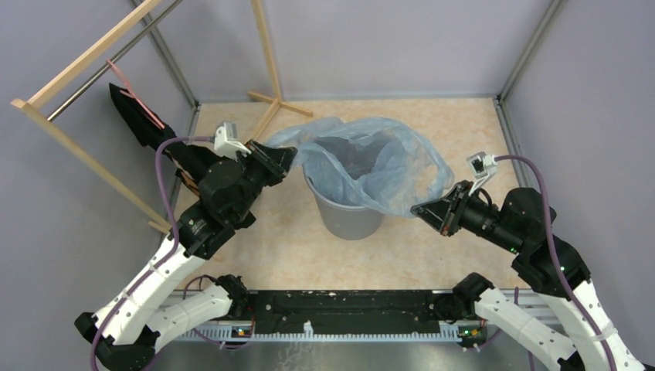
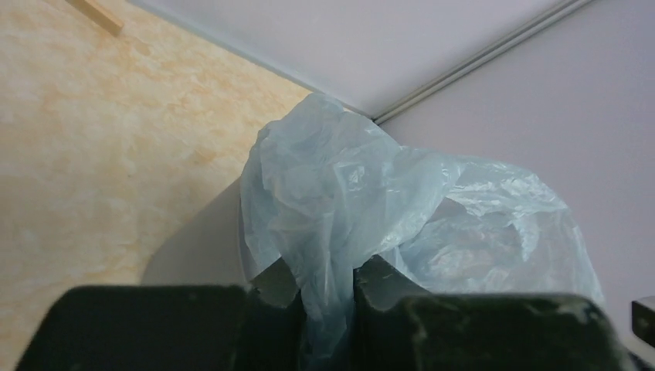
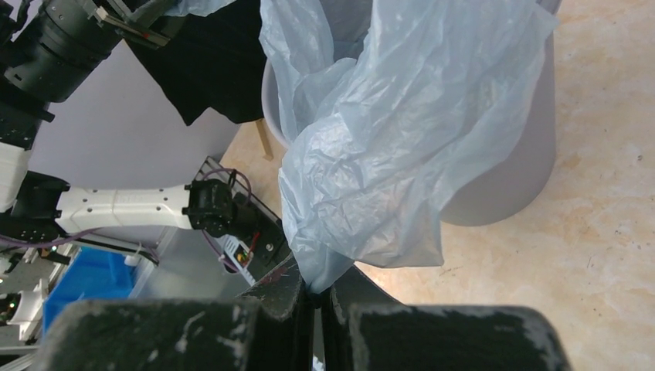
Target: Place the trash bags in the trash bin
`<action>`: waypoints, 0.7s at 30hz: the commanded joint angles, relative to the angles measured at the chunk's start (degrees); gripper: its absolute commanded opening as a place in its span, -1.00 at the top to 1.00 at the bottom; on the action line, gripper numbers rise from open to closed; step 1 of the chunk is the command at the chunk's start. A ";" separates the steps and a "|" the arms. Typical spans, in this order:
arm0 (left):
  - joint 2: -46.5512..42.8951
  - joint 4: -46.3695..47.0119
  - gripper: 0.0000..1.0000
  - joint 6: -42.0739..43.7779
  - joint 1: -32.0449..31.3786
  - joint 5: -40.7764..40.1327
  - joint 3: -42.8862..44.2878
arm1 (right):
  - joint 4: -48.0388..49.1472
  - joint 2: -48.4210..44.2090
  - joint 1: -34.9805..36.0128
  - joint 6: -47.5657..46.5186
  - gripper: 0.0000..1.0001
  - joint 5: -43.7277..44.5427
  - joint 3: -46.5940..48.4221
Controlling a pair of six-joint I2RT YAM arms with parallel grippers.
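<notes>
- Two sets of fingers hold one trash bag (image 1: 371, 166), which lies draped over the mouth of the grey trash bin (image 1: 351, 220) near the middle of the worktop (image 1: 456, 139).
- Left fingers (image 1: 284, 161): narrowed about a bunched fold of the pale-blue film, which runs down between them; they stand at the bin's left rim.
- Right fingers (image 1: 423, 209): pressed together on a gathered corner of the film, off the bin's right side and nearer the arm bases.
- Governing relation: the bag's long axis runs left to right between the two grips, and the bin's mouth sits between and below them. The left fingers are nearer the rim, so the film probably needs spreading and lowering over it.
- Hidden: film covers the far rim, and the bin's floor cannot be seen, so how deep the bag hangs inside cannot be told. The left wrist view shows only part of the bin.
- A black cloth (image 1: 139, 116) hangs on the wooden rack (image 1: 77, 69), apart from the task.
</notes>
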 commanded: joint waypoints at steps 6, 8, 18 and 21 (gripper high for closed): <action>-2.40 -8.04 1.00 15.84 0.26 7.08 3.16 | -3.58 -1.17 -0.37 -1.44 1.00 3.96 1.59; -3.03 -13.74 1.00 17.23 0.25 9.75 4.05 | -5.49 -1.30 -0.30 -1.68 1.00 7.63 1.72; -4.77 -30.44 1.00 23.50 0.26 14.47 2.97 | -5.75 -2.95 -0.32 2.58 1.00 14.23 -5.02; -2.57 -34.20 1.00 24.21 0.23 10.80 2.44 | -7.96 -3.21 -0.31 4.32 1.00 18.88 -4.49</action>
